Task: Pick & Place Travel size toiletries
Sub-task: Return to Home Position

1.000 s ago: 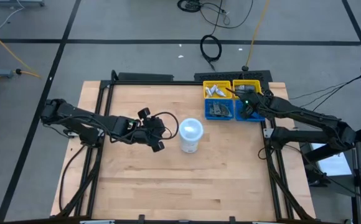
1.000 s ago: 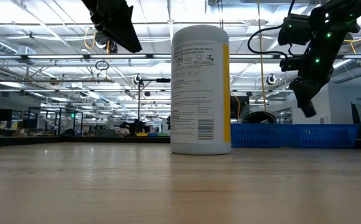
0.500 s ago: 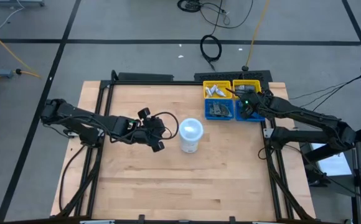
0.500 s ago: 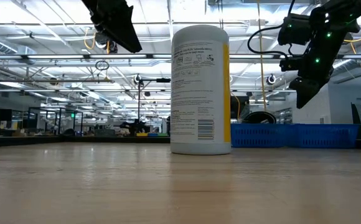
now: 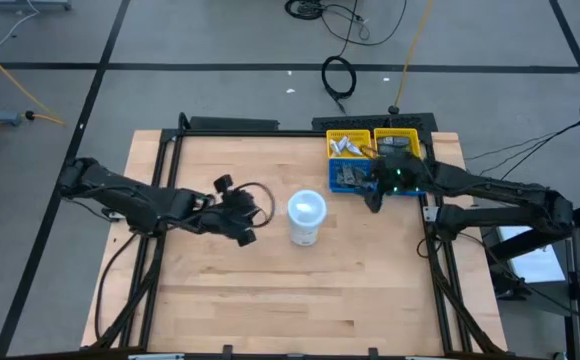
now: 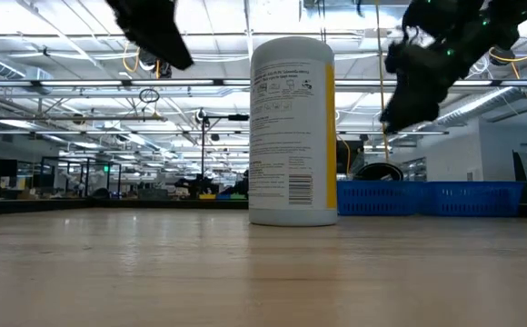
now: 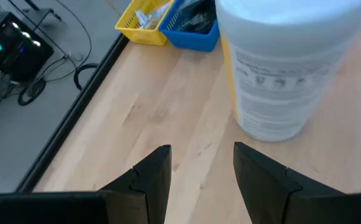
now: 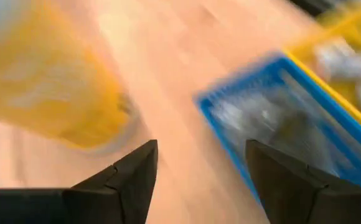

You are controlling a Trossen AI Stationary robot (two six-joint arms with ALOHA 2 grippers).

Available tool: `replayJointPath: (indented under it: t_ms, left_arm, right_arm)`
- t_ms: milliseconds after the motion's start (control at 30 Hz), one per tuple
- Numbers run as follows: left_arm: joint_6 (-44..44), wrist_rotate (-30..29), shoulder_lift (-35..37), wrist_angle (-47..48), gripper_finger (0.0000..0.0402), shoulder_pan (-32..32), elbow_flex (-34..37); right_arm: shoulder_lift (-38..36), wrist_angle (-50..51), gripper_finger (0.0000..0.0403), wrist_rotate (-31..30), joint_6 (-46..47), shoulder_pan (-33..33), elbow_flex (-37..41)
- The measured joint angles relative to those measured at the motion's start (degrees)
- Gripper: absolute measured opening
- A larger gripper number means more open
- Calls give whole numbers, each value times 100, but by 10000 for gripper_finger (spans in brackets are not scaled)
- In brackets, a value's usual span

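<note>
At 1 o'clock on the counter (image 5: pixel 270 290), high view: travel size toiletries (image 5: pixel 344 146) lie in the yellow bin (image 5: pixel 329 145) against the far edge. Dark pieces (image 5: pixel 350 176) fill the blue bin (image 5: pixel 350 191) touching it on its 6 o'clock side.

Your right end effector (image 8: pixel 200 149) hangs just off that blue bin's near right corner, with the toiletries at its 11 o'clock. Its fingers are spread, nothing between them.

An upright white tub (image 5: pixel 306 217) stands mid-counter. Your left end effector (image 7: pixel 200 155) sits at the tub's 9 o'clock, apart from it, fingers spread and pinching nothing.

Bare wood runs from the tub to the counter's 6 o'clock edge and out toward 9 o'clock. A second pair of bins (image 5: pixel 402 134) stands at 3 o'clock of the first, near the counter's right edge.
</note>
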State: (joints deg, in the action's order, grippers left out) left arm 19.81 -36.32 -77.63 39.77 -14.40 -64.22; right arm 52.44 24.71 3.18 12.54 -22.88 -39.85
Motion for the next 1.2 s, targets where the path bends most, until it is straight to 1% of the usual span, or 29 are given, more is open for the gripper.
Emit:
replayJointPath:
  t_ms: [67,100,167,267,400,500,633,833,967,1067,1100,1133,1200]
  left_arm:
    - [144,-116,365,-173,170,-137,334]
    - [170,-152,570,-442,170,-195,560]
    - [-70,-142,1012,-1126,170,-299,1107]
    - [-389,30,1696,-2104,170,-413,2041]
    - [-538,12,2509,-3257,170,-420,3117]
    - [-774,29,2974,-4010,170,-454,3723]
    - [-1182,24,3464,-4739,170,-465,4405]
    - [-1359,27,4258,-5483,170,-465,5255]
    - [-1557,7,4870,-6030,170,-459,5822]
    - [-1697,0,5456,-6563,170,-461,6364]
    - [-1695,-35,5664,-6202,170,-463,6340]
    - [-1701,-51,5835,-6065,170,-461,6339]
    - [-1671,-154,6120,-5794,170,-461,6336]
  right_arm:
    - [-85,-551,229,-177,-22,457,130]
    - [-137,-825,226,-301,-11,685,224]
    - [-231,-1441,220,-355,23,1115,455]
    - [-421,-2354,213,-491,30,1758,902]
    - [-759,-2984,204,-1201,-2,2467,1424]
    - [-1097,-3039,198,-1590,-216,2901,1667]
    - [-1647,-3059,189,-1951,-647,3403,2004]
    - [-2648,-3189,169,-2386,-1144,3943,2601]
    - [-3338,-3272,160,-2414,-1585,4078,2865]
    - [-3885,-3245,156,-2376,-1896,4137,3024]
    - [-4085,-3233,156,-2368,-2092,4138,3038]
    - [-4275,-3234,155,-2345,-2216,4138,3040]
    - [-4710,-3046,155,-2115,-2271,4133,3040]
